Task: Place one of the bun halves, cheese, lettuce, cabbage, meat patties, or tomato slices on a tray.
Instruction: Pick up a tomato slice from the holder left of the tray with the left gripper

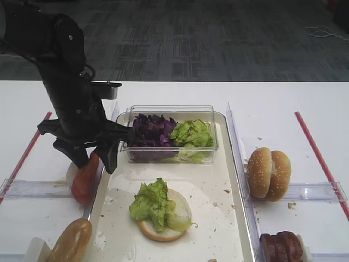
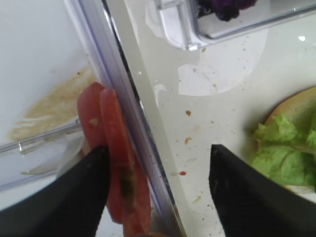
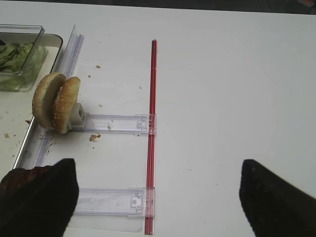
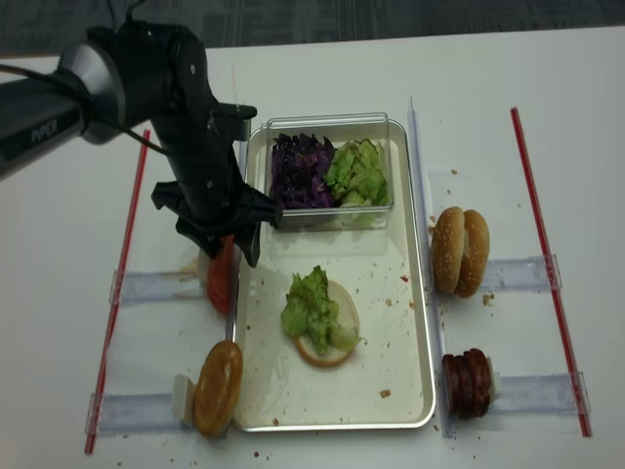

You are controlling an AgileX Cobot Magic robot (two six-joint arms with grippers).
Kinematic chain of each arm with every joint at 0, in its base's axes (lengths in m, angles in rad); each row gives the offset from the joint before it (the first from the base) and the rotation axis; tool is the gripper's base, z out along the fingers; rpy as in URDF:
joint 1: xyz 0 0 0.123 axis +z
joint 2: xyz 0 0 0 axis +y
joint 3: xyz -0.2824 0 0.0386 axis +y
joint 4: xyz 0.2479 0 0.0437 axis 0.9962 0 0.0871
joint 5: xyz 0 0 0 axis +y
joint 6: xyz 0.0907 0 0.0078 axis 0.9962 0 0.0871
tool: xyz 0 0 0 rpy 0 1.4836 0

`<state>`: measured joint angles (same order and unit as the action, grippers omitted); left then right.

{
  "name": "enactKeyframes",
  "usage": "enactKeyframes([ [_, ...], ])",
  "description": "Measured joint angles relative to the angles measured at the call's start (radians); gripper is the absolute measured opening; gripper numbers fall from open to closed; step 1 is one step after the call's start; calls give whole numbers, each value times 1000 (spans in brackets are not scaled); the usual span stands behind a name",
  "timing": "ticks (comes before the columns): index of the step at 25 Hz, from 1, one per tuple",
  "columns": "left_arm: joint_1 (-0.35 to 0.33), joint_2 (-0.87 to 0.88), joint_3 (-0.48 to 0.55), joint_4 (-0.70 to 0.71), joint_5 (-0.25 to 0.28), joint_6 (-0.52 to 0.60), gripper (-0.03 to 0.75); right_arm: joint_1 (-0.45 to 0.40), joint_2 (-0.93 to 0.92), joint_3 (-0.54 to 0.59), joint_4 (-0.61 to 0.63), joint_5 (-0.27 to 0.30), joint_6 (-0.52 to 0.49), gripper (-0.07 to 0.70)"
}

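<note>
Red tomato slices (image 1: 84, 177) (image 2: 116, 163) (image 4: 221, 277) stand on edge in a clear rack just left of the cream tray (image 1: 207, 191) (image 4: 391, 332). My left gripper (image 1: 98, 162) (image 2: 158, 150) (image 4: 231, 256) is open and straddles the slices and the tray's rim. Its left finger touches the slices and its right finger hangs over the tray. On the tray lies a bun half topped with lettuce (image 1: 161, 210). My right gripper (image 3: 157, 165) is open over bare table, holding nothing. No cheese is in view.
A clear tub at the tray's back holds purple cabbage (image 1: 152, 130) and lettuce (image 1: 192, 132). Bun halves (image 1: 269, 173) (image 3: 57, 101) and meat patties (image 1: 281, 245) stand in racks on the right. Another bun (image 1: 71, 240) sits at the lower left. Red strips (image 3: 153, 123) edge both sides.
</note>
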<state>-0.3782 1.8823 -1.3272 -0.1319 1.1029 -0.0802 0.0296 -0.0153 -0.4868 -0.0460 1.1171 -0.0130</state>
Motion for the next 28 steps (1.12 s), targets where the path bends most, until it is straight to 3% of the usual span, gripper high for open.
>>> enactKeyframes([
  [13, 0, 31, -3, 0, 6, 0, 396, 0, 0, 0, 0, 0, 2, 685],
  [20, 0, 43, -10, 17, 20, 0, 295, 0, 0, 0, 0, 0, 2, 685],
  [28, 0, 45, -12, 51, 20, -4, 233, 0, 0, 0, 0, 0, 2, 685],
])
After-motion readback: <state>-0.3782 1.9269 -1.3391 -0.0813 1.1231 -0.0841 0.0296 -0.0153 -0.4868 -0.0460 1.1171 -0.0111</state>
